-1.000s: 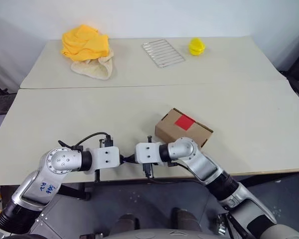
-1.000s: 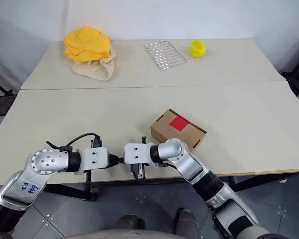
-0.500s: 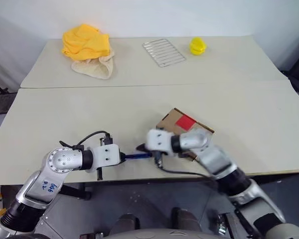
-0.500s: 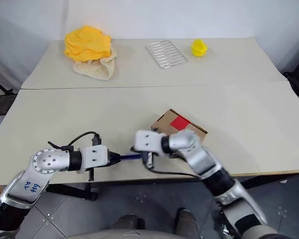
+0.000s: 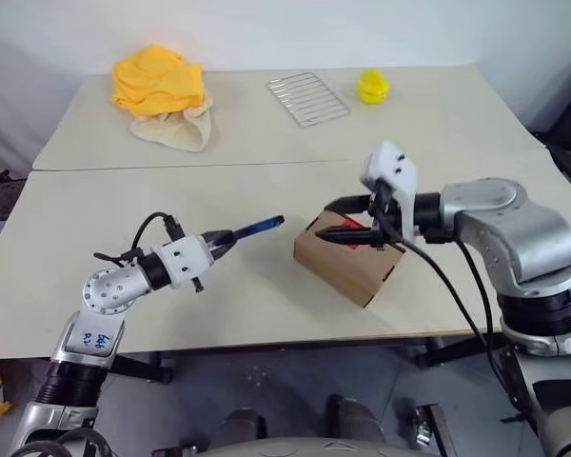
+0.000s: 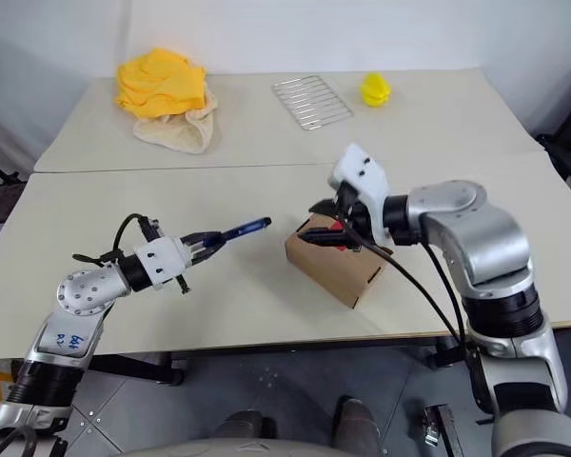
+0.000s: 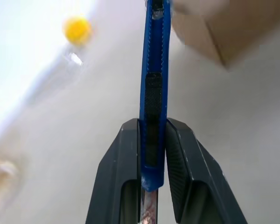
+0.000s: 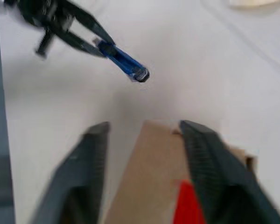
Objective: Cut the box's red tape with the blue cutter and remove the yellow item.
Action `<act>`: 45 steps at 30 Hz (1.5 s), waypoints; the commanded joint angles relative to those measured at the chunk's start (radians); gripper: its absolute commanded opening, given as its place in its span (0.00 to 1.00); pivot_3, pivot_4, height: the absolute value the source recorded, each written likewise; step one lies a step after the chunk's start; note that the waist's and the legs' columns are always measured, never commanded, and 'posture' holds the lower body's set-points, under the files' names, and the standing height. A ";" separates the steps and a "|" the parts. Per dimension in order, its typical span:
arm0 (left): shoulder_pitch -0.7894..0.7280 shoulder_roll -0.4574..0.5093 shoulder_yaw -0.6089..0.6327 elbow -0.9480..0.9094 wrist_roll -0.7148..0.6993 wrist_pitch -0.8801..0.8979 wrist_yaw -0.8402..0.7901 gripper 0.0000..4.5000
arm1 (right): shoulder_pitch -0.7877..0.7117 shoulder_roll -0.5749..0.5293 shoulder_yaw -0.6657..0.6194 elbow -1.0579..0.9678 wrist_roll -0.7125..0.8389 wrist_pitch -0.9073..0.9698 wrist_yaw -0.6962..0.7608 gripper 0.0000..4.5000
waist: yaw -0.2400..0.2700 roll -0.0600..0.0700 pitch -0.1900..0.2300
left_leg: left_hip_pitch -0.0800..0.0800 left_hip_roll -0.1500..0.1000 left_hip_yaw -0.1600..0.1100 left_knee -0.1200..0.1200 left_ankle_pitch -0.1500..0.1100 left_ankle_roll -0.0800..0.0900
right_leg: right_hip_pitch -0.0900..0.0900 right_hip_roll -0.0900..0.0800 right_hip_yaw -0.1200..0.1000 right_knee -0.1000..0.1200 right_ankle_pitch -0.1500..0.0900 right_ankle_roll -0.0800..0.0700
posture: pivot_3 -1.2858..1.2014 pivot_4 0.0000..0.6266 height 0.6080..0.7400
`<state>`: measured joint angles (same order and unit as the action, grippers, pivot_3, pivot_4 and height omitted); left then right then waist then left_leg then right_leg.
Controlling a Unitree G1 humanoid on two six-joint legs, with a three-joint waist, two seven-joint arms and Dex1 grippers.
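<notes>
Far back on the left of the pale table (image 5: pixel 266 314) lies a heap of yellow cloth (image 5: pixel 157 78) on a cream rag (image 5: pixel 176 131). Nearer, the left hand (image 5: pixel 226 240) is clamped narrowly on the slim blue pen-shaped cutter (image 5: pixel 258 227), lifted off the table with its free end aimed right toward the box, short of it. Behind, mid-table, sits a small wire rack (image 5: pixel 307 98), and to its right a small lemon-yellow ridged object (image 5: pixel 372 87). Right of the cutter the small brown cardboard box (image 5: pixel 347 262) rests on the table near the front edge, its bright red square of tape (image 8: pixel 186 205) on the top face. Above that top face the right hand (image 5: pixel 335 218) hovers, its two black fingers (image 8: pixel 91 158) spread wide and holding nothing
</notes>
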<state>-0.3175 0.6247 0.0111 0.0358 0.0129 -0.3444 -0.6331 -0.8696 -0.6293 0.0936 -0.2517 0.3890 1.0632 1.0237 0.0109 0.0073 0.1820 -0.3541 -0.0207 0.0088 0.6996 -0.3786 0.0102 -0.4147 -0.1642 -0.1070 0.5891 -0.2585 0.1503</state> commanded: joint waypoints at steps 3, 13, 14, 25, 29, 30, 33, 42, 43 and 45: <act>-0.058 -0.040 0.029 0.064 0.015 -0.208 0.077 0.09 | -0.151 0.030 -0.037 0.066 0.110 0.160 -0.027 0.99 | -0.011 0.000 0.000 | -0.001 0.000 0.001 0.000 0.000 0.000 | -0.001 0.000 -0.001 0.000 0.000 0.000 | 0.52 0.24 1.00; -0.168 -0.080 -0.008 0.149 0.105 -0.336 0.161 0.09 | -0.358 0.151 -0.033 0.377 0.162 0.231 -0.078 0.99 | -0.014 0.000 0.000 | -0.001 -0.001 0.000 0.000 0.000 0.000 | -0.001 -0.001 -0.004 0.000 0.000 0.001 | 0.52 0.24 1.00; -0.172 -0.083 -0.011 0.149 0.108 -0.339 0.164 0.09 | -0.362 0.154 -0.020 0.396 0.157 0.221 -0.076 0.99 | -0.015 0.000 0.000 | -0.001 -0.001 0.001 0.000 0.000 0.000 | -0.001 -0.001 -0.004 0.000 0.000 0.001 | 0.52 0.24 1.00; -0.205 -0.092 -0.026 0.161 0.111 -0.334 0.177 0.09 | -0.404 0.174 0.070 0.526 0.126 0.118 -0.031 0.99 | -0.022 0.000 0.000 | -0.001 0.000 0.000 0.000 0.000 0.000 | -0.001 -0.001 -0.007 0.000 0.000 0.001 | 0.52 0.24 1.00; -0.206 -0.091 -0.028 0.158 0.103 -0.330 0.170 0.09 | -0.426 0.185 0.058 0.562 0.124 0.097 -0.032 0.99 | -0.022 0.000 0.000 | -0.001 0.000 0.000 0.000 0.000 0.000 | -0.001 -0.001 -0.007 0.000 0.000 0.001 | 0.52 0.24 1.00; -0.206 -0.091 -0.028 0.158 0.102 -0.330 0.170 0.09 | -0.430 0.186 0.058 0.567 0.123 0.094 -0.030 0.99 | -0.023 0.000 0.000 | -0.001 0.000 0.000 0.000 0.000 0.000 | -0.001 -0.001 -0.007 0.000 0.000 0.001 | 0.52 0.24 1.00; -0.205 -0.092 -0.028 0.156 0.101 -0.328 0.170 0.09 | -0.433 0.183 0.065 0.569 0.119 0.090 -0.021 0.99 | -0.024 0.000 0.000 | -0.001 0.000 0.000 0.000 0.000 0.000 | -0.001 -0.001 -0.008 0.000 0.000 0.001 | 0.52 0.24 1.00; -0.215 -0.098 -0.029 0.162 0.102 -0.321 0.173 0.09 | -0.413 0.168 0.071 0.532 0.121 0.090 0.013 0.99 | -0.027 0.000 0.000 | -0.002 0.000 0.000 0.000 0.000 0.000 | -0.001 -0.001 -0.008 0.000 0.000 0.001 | 0.52 0.24 1.00; -0.217 -0.098 -0.030 0.164 0.102 -0.321 0.173 0.09 | -0.409 0.164 0.075 0.529 0.118 0.085 0.016 0.99 | -0.027 0.000 0.000 | -0.002 0.000 0.000 0.000 0.000 0.000 | -0.001 -0.001 -0.008 0.000 0.000 0.001 | 0.52 0.24 1.00; -0.219 -0.100 -0.030 0.165 0.103 -0.320 0.173 0.09 | -0.403 0.159 0.085 0.527 0.107 0.077 0.017 0.85 | -0.027 0.000 0.000 | -0.002 0.000 0.000 0.000 0.000 0.000 | -0.001 -0.001 -0.008 0.000 0.000 0.001 | 0.52 0.24 1.00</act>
<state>-0.5194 0.5260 -0.0198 0.2118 0.1252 -0.6570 -0.4716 -1.2723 -0.4579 0.1881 0.3129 0.4937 1.1566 1.0308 -0.0160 0.0073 0.1820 -0.3557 -0.0210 0.0085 0.6995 -0.3789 0.0105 -0.4156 -0.1656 -0.1149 0.5891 -0.2582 0.1509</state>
